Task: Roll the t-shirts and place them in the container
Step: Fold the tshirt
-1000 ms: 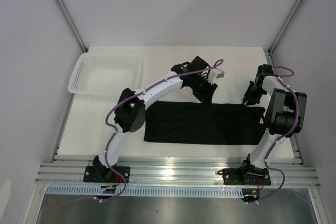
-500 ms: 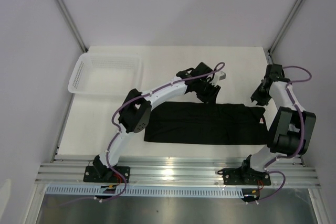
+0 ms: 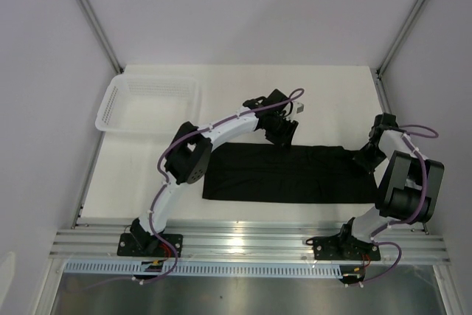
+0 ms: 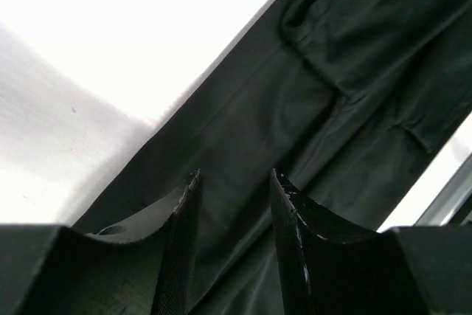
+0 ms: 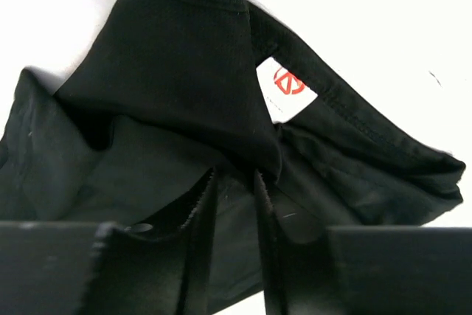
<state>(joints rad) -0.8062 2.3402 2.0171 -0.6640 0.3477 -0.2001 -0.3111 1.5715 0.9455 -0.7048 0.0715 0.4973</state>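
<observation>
Black t-shirt (image 3: pixel 287 173) folded flat, white table (image 3: pixel 243 94)

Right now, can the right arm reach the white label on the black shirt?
Probably yes: the right arm has its jaws at the t-shirt, and the label lies uncovered just ahead.

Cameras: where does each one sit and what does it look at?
Top external: high behind the bases, looking down on table, black t-shirt, basket; left arm and right arm show.
Left wrist: on the left arm, looking past the left pincer at cloth.
Right wrist: on the right arm, looking past the right pincer at the neck label.
Shared: all show the t-shirt.
</observation>
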